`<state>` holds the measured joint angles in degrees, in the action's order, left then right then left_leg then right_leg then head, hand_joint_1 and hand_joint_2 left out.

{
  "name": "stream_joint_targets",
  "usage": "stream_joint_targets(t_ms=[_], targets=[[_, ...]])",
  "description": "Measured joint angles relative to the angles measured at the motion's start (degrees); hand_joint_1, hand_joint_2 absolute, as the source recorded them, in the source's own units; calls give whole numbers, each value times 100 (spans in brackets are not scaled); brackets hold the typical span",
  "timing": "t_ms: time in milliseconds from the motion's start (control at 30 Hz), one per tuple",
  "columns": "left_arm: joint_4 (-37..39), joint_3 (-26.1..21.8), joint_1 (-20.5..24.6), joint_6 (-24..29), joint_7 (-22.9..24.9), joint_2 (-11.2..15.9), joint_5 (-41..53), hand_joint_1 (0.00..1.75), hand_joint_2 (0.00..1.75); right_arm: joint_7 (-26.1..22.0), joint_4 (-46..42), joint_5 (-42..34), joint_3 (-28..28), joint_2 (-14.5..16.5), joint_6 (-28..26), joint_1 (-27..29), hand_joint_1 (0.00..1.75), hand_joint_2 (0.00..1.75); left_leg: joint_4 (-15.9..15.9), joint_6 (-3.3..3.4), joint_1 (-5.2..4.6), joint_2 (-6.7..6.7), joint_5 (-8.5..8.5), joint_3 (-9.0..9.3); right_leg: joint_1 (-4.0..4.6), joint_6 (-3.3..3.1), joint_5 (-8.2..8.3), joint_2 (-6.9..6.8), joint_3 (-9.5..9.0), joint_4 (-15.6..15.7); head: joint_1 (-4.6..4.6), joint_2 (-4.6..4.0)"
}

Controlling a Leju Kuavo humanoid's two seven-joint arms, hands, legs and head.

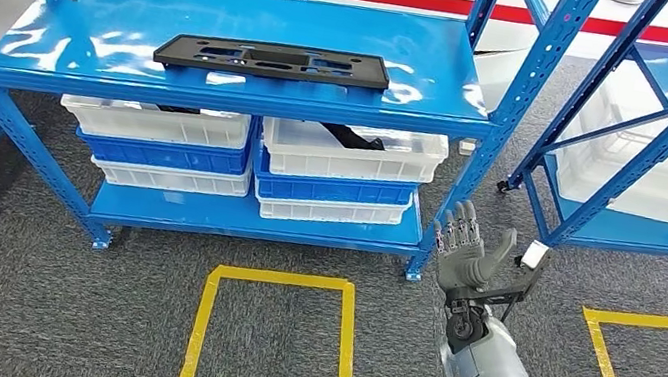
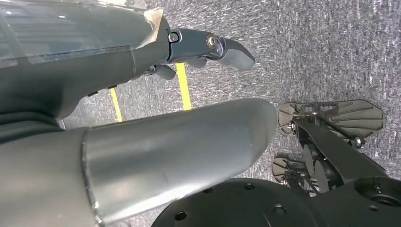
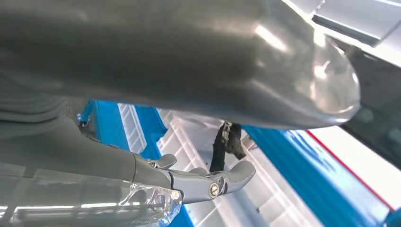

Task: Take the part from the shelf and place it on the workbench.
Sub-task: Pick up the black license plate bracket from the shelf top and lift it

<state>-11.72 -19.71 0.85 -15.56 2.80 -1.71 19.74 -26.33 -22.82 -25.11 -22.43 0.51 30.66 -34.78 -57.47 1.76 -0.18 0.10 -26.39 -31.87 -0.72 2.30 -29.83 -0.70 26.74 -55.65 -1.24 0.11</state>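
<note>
A long flat black part [image 1: 272, 59] with several cut-outs lies on the upper level of the blue shelf [image 1: 79, 47], straight ahead. My right hand [image 1: 469, 256] is raised in front of the shelf's right post, below and to the right of the part and well apart from it. Its fingers are spread and hold nothing. In the right wrist view that hand [image 3: 203, 182] points toward the white bins under the shelf top. My left hand [image 2: 203, 47] hangs over the grey carpet with fingers extended and nothing in them.
White and blue bins [image 1: 351, 151] are stacked on the lower level, and a black piece [image 1: 353, 137] lies in the right one. A second blue shelf [image 1: 663, 129] with a white bin stands at the right. Yellow tape squares [image 1: 280, 278] mark the carpet.
</note>
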Motion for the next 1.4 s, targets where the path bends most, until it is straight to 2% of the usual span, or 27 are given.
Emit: stream_joint_targets(t_ms=[167, 333, 500, 633, 800, 933, 1033, 1100, 1233, 1400], targets=[[0, -196, -90, 22, -42, -26, -97, 0, 0, -335, -746, 1076, 586, 100, -553, 217, 0, 0, 0, -1, 1, 3, 1, -1, 0, 0, 0, 2, 4, -3, 0, 0], [0, -386, -186, 30, -59, -51, -89, 0, 0, -308, -1747, 1855, 1121, 237, -1072, 562, 0, 0, 0, -1, 2, 3, 1, -6, 1, 0, 0, 2, 10, -5, 1, 0], [0, -560, -226, 17, -59, -56, -56, 0, 0, -296, -2782, 2975, 1877, 376, -1774, 848, 0, 0, 1, -2, 2, 6, 1, -6, 1, -1, 0, 8, 16, -11, 0, 0], [0, -648, -229, 15, -59, -67, -49, 0, 0, -257, -3291, 3255, 2310, 474, -2009, 982, 0, 0, 1, -7, 2, 4, 4, -6, 0, -2, -1, 5, 40, -12, 0, 0], [0, -711, -238, 15, -59, -80, -48, 0, 0, -251, -3590, 3285, 2512, 517, -2036, 1054, 0, 0, 1, -8, 2, 4, 5, -8, 0, -2, -1, 5, 32, -13, 0, 0], [0, -716, -242, 17, -59, -80, -47, 0, 0, -251, -3697, 3321, 2575, 520, -2060, 1087, 0, 175, 0, -9, 1, 5, 6, -9, 0, -2, 0, 6, 21, -13, 0, 0], [0, -720, -247, 21, -60, -81, -34, 0, 0, -259, -3768, 3641, 2655, 522, -2295, 1102, 0, 175, 0, -9, 1, 5, 7, -10, 0, -2, 0, 6, 21, -13, 0, 0], [-1, -738, -250, 18, -66, -83, 15, 0, 0, -232, -3883, 4212, 2802, 524, -2718, 1131, 0, 175, 0, -9, 2, 5, 7, -10, 0, -2, 0, 7, 22, -14, 0, 0], [-5, -796, -252, -7, -93, -83, 146, 0, 0, -56, -4186, 5581, 3263, 529, -3678, 1236, 0, 175, 1, -10, 4, 5, 7, -11, 1, -3, 0, 7, 25, -15, 0, 0], [-7, -814, -257, -85, -183, -80, 396, 0, 0, 482, -4495, 7793, 4010, 526, -4978, 1356, 0, 175, 2, -12, 5, 7, 8, -14, 3, -3, 0, 9, 29, -18, 0, 0]])
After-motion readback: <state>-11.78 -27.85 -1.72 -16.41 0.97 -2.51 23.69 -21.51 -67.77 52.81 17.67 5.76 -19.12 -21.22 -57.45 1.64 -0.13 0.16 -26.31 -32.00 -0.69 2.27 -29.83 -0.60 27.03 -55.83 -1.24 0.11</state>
